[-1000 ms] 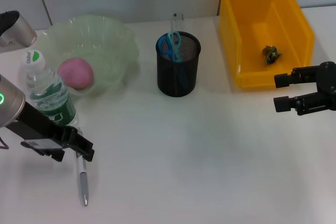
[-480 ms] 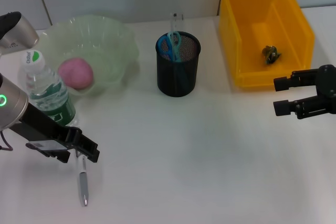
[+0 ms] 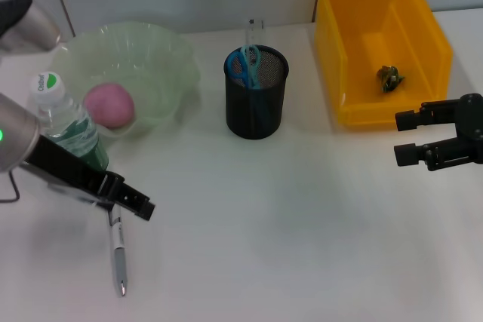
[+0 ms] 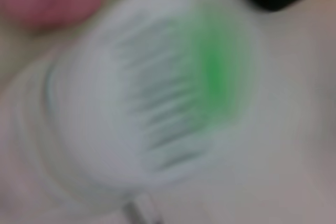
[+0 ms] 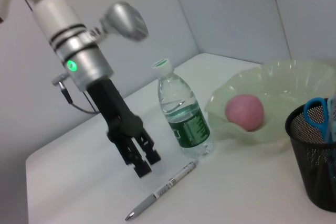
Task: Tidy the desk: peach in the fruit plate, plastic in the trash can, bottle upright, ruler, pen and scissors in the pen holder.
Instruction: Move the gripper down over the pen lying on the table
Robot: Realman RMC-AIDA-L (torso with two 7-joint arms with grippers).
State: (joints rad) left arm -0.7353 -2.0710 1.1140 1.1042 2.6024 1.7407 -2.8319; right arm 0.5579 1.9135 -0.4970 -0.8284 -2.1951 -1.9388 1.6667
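Pen (image 3: 118, 256) step in hand: left gripper (image 3: 139, 207) released, empty, above pen's upper end. Next: descend, clench. Right gripper (image 3: 406, 138) released, idle beside yellow bin (image 3: 423, 28).

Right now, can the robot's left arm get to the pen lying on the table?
Probably yes. The left gripper hangs open right over the pen, close to its upper end. The water bottle stands beside it, but nothing covers the pen. The right gripper waits far away by the yellow bin.

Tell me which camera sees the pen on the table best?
The right wrist view: the whole pen lies unblocked beside the bottle. In the head view the left end effector covers its top. The left wrist view shows no recognisable pen.
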